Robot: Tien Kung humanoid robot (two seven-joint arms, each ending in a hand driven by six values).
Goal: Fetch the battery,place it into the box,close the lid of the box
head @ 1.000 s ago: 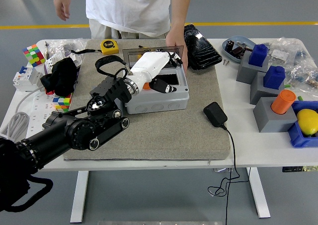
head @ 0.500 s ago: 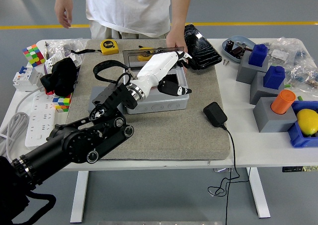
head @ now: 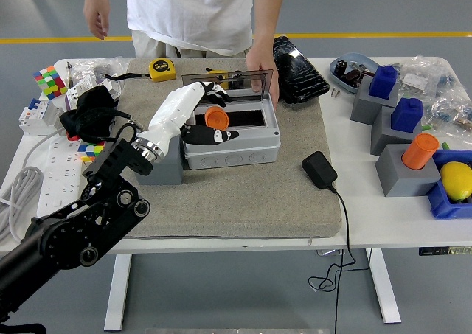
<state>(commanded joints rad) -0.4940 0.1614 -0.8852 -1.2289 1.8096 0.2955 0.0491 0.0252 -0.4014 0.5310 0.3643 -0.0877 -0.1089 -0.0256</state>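
The grey box (head: 234, 148) sits on the grey mat, and its dark clear lid (head: 225, 82) stands upright at the back. An orange battery (head: 216, 116) stands in the box's left end. My left hand (head: 205, 117), white with black fingertips, is over the box's left edge. Its fingers are spread: the fingertips (head: 216, 94) lie behind the battery and the thumb in front. I cannot see it gripping the battery. A person's hand (head: 259, 60) rests at the lid's right back corner.
A grey block (head: 167, 166) stands against the box's left side, under my wrist. A yellow tape measure (head: 163, 68) and a black pouch (head: 299, 72) lie behind the box, and a black adapter (head: 319, 169) lies to its right. Grey blocks holding blue and orange cylinders (head: 420, 151) stand at the far right.
My left hand has pulled back to the left from over the middle of the box. The orange battery now shows in the box's left end.
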